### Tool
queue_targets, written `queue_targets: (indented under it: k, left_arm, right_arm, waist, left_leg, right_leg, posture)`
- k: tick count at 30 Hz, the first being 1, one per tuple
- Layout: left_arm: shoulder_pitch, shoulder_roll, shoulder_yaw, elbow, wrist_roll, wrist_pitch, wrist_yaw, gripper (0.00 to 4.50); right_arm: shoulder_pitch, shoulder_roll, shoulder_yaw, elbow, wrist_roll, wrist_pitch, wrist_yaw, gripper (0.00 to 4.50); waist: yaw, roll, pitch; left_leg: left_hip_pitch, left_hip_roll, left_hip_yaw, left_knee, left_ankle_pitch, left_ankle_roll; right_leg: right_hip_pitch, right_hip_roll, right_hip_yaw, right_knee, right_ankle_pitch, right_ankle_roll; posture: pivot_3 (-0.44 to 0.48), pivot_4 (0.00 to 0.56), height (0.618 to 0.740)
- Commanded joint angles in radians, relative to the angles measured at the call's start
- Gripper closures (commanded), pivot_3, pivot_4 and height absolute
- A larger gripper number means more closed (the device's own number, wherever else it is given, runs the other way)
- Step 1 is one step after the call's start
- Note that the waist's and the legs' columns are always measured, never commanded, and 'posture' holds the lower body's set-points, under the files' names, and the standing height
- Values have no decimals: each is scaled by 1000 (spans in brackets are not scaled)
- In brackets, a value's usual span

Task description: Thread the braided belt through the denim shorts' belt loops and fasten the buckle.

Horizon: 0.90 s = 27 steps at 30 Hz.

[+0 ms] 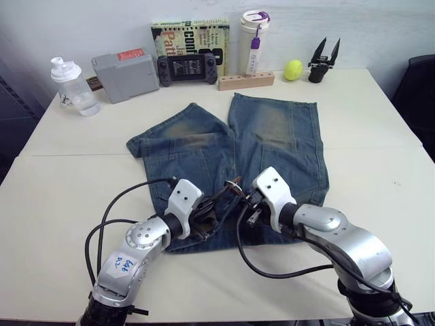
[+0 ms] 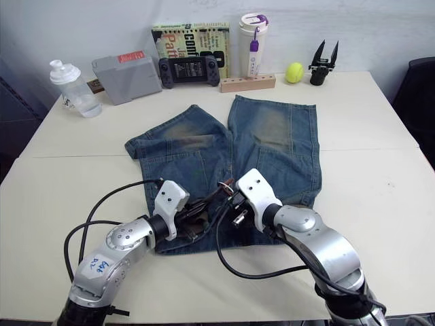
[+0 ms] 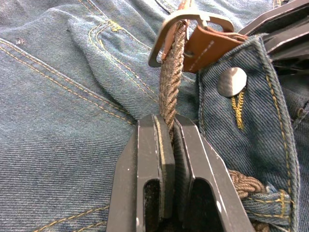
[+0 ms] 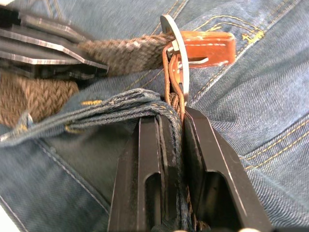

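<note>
Braided belt (image 3: 169, 92) through buckle (image 3: 166, 36)

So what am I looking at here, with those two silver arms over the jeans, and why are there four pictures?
It is a humanoid robot with two arms, each ending in a two-fingered black gripper. Two pictures come from cameras in its head, looking down on a table; the close-ups come from a camera on each wrist. On the table lie the denim shorts, and along the far edge a bottle, a grey box, a game console, a book, a tumbler and a tennis ball. The left gripper is shut on the braided belt just below the buckle. The right gripper pinches the shorts' waistband with the belt.
</note>
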Motion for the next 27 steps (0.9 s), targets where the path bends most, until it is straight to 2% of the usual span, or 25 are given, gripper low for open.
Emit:
queue_targets:
  k: [1, 6, 7, 9, 12, 17, 23, 26, 27]
  left_arm:
    - [-12, -10, -11, -8, 2, -39, -11, 4500]
    - [-18, -15, -19, 7, 8, -55, -12, 4500]
    - [-18, -15, -20, 8, 9, -58, -12, 4500]
    - [-20, -10, -28, 12, 19, -69, -15, 4500]
    - [-23, 1, -42, 17, 45, -100, -16, 4500]
    - [-29, 50, -81, 33, 139, -179, -18, 4500]
    - [-24, 67, -100, 39, 193, -220, -17, 4500]
    - [-16, 64, -98, 34, 199, -220, -17, 4500]
    - [-15, 62, -96, 34, 202, -220, -17, 4500]
  right_arm:
    - [27, -29, -140, -86, 126, 5, 103, 2473]
    - [-43, -86, -334, -53, 268, -33, 237, 120]
    - [-70, -100, -350, -28, 269, -69, 260, 49]
    - [-116, -124, -321, 34, 206, -186, 284, 49]
    - [-151, -174, -195, 148, 18, -422, 307, 49]
    - [-189, -200, -60, 321, -216, -768, 346, 49]
    - [-212, -185, -28, 428, -328, -962, 374, 49]
    - [-208, -179, -32, 440, -342, -984, 388, 861]
    - [-206, -178, -33, 443, -346, -986, 393, 1391]
  waist:
    - [1, 0, 0]
    - [0, 0, 0]
    - [0, 0, 0]
    - [-1, 0, 0]
    - [-1, 0, 0]
    - [-1, 0, 0]
    - [-1, 0, 0]
    - [-2, 0, 0]
    - [-2, 0, 0]
  left_leg:
    - [0, 0, 0, 0, 0, 0]
    - [-1, 0, 1, 1, -1, 1]
    - [-1, 0, 1, 2, -1, 2]
    - [0, 0, 1, 3, -2, 3]
    - [2, 2, 1, 3, -3, 2]
    - [0, 3, 2, 3, -3, 1]
    - [0, 3, 2, 3, -3, 0]
    - [0, 3, 2, 4, -3, 0]
    - [0, 3, 2, 4, -3, 0]
  right_leg:
    - [0, 0, 0, -1, 0, 0]
    - [1, 0, 0, -3, 2, 1]
    - [2, 0, 0, -3, 2, 1]
    - [3, 1, 0, -4, 3, 1]
    - [7, 4, -1, -8, 4, 1]
    - [6, 4, 0, -10, 4, 1]
    - [6, 4, 0, -10, 4, 1]
    - [6, 5, 0, -10, 4, 1]
    - [6, 5, 0, -10, 5, 1]
  posture:
    - [0, 150, 705]
    - [0, 150, 705]
    - [0, 150, 705]
    - [0, 150, 705]
    - [0, 150, 705]
    - [0, 150, 705]
    - [0, 150, 705]
    - [0, 150, 705]
    - [0, 150, 705]
